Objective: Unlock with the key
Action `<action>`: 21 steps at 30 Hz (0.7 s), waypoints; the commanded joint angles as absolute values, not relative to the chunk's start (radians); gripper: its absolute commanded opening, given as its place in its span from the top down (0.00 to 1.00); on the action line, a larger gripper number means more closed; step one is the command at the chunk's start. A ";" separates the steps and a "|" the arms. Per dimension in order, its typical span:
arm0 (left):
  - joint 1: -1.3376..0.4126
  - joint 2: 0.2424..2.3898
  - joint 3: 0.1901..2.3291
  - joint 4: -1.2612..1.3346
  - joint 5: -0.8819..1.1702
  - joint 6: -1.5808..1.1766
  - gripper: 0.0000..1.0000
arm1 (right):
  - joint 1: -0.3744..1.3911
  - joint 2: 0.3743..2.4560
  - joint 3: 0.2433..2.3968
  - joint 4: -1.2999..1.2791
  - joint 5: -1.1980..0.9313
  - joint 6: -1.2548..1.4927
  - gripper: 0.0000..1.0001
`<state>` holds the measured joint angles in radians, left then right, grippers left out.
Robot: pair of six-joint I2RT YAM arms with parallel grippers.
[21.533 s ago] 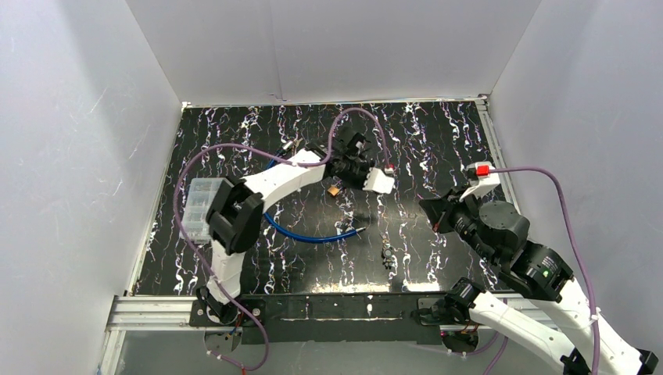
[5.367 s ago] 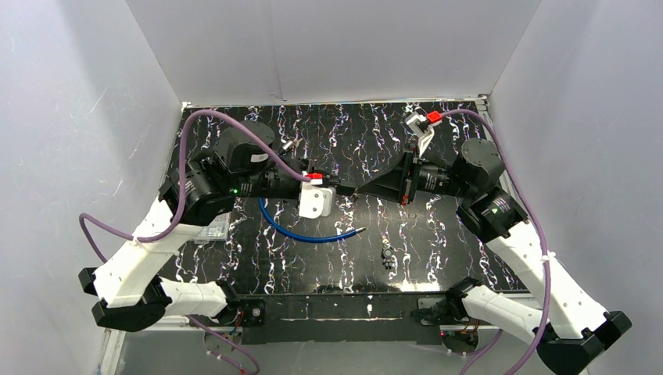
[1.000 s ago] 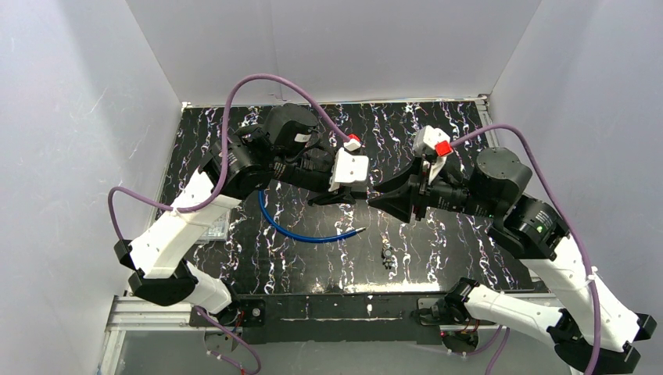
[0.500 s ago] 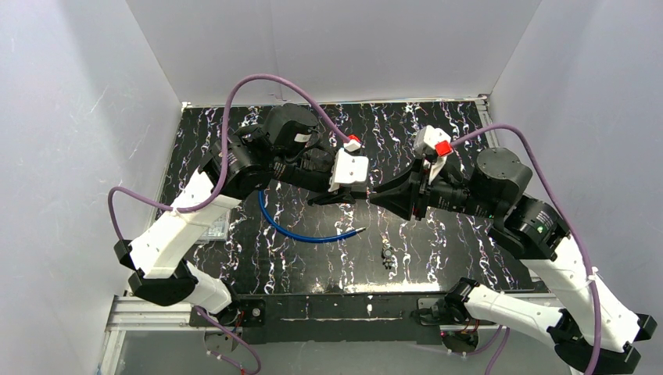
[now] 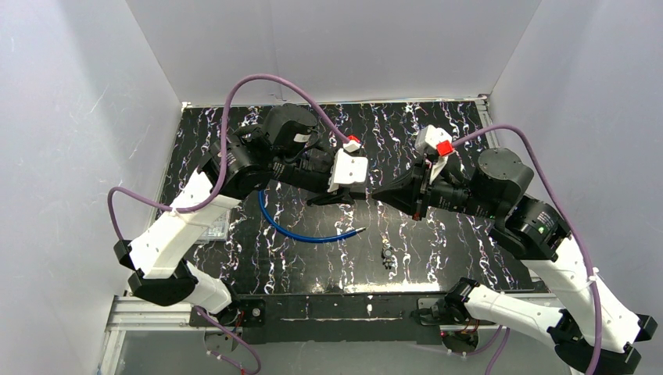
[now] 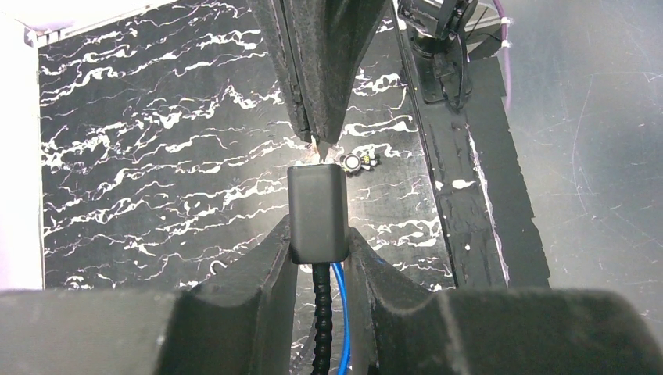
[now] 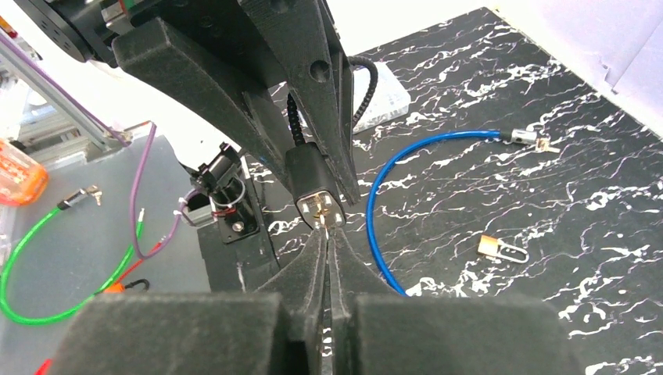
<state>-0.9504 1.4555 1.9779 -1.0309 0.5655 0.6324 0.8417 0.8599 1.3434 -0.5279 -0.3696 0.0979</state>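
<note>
The lock (image 6: 317,211) is a small black block with a black ribbed cable hanging from it, and my left gripper (image 6: 317,244) is shut on its sides above the table. In the right wrist view the lock's metal face (image 7: 319,201) points at my right gripper (image 7: 327,233). That gripper's jaws are pressed together on the thin key (image 7: 325,222), which sticks out of the lock's face. From above, the left gripper (image 5: 342,195) and the right gripper (image 5: 377,194) meet tip to tip over the middle of the table, and the lock is hidden between them.
A blue cable (image 5: 301,231) loops on the black marbled table (image 5: 438,125) below the grippers. A small brass padlock (image 7: 500,250) lies by it. A small black part (image 5: 387,254) sits nearer the front edge. A clear plastic box (image 5: 213,226) lies at the left.
My right gripper's jaws have gone from apart to pressed together on the key, and it has edged left toward the lock. The left arm has moved up and across.
</note>
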 commanded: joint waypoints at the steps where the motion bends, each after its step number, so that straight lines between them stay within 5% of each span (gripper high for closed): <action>1: -0.948 1.419 2.025 -1.021 0.586 0.638 1.00 | 0.841 0.869 1.355 -0.511 -0.385 0.095 0.99; 21: -0.965 1.413 2.016 -1.003 0.530 0.792 1.00 | 0.841 0.867 1.243 -0.280 -0.432 0.280 0.99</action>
